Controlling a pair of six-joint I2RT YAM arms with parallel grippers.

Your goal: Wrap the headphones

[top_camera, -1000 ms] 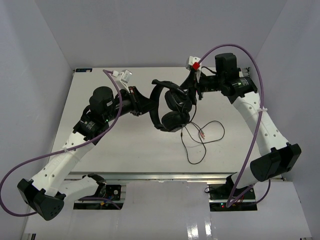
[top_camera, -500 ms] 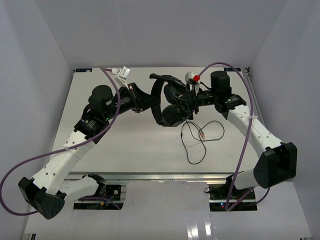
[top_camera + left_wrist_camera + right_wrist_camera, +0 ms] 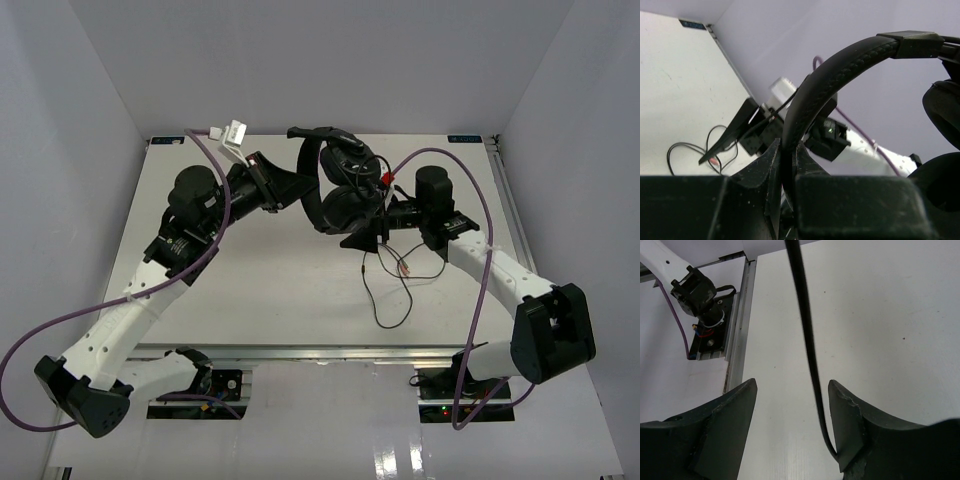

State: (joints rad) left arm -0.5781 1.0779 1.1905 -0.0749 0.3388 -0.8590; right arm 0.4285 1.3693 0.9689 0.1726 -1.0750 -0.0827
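Headphones (image 3: 340, 192) hang above the worktop (image 3: 250, 290) in the upper middle of the top view, held up between the two arms. To their left, the left gripper (image 3: 283, 188) is closed tight on the headband (image 3: 840, 65); in the left wrist view the band is pinched between the fingers of that gripper (image 3: 787, 150) and arches up and to the right toward the ear cups (image 3: 345, 205). Lower right of the cups, the right gripper (image 3: 362, 238) has its jaws well apart. In its own wrist view the cord (image 3: 807, 340) runs down the gap between the fingers of this gripper (image 3: 792, 385), brushing the right-hand finger low in the frame but not clamped by it.

From there the cord (image 3: 395, 290) drops to the worktop and lies in loose loops at the lower centre-right of the top view, its reddish tips among them.

As I judge it, the wrapping is at an early stage. The headphones are lifted and steadied, while most of the cord lies slack, and I cannot tell whether any turn is already around the band or cups. Catching the cord and winding it on remains.

No brand shows on the headphones. Small labels (image 3: 165, 141) at the far worktop corners are too small to read.
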